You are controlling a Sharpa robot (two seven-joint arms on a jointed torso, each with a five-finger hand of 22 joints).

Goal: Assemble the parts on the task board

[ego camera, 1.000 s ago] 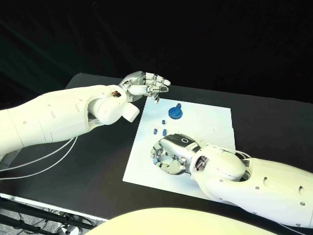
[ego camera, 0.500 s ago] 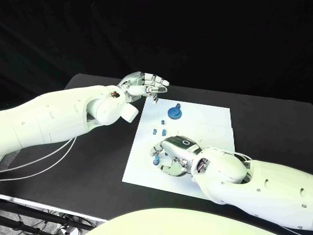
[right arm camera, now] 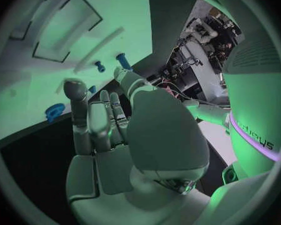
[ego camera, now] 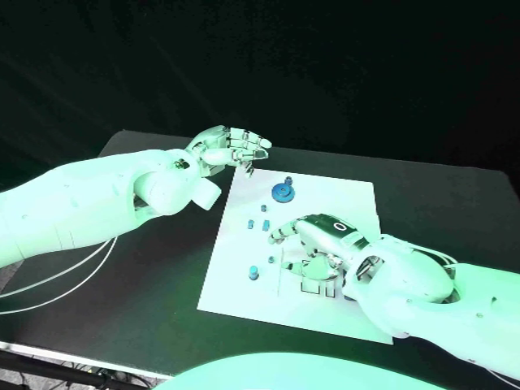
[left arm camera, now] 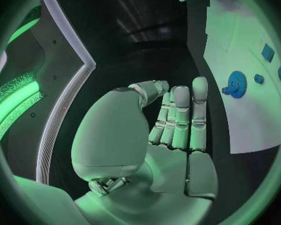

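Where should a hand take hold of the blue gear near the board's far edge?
Likely by its toothed rim, from above. The blue gear lies flat on the task board, with a small blue part against one side, but fingertips could still pinch across its rim. The left hand hovers nearest, holding nothing.

You can read one piece of lettering: dark letters on the curved white body at the rim of the right wrist view, just above a violet light band. They look like "unipus", but the fisheye bends them and you cannot be sure. Nothing legible on the task board or on either hand.
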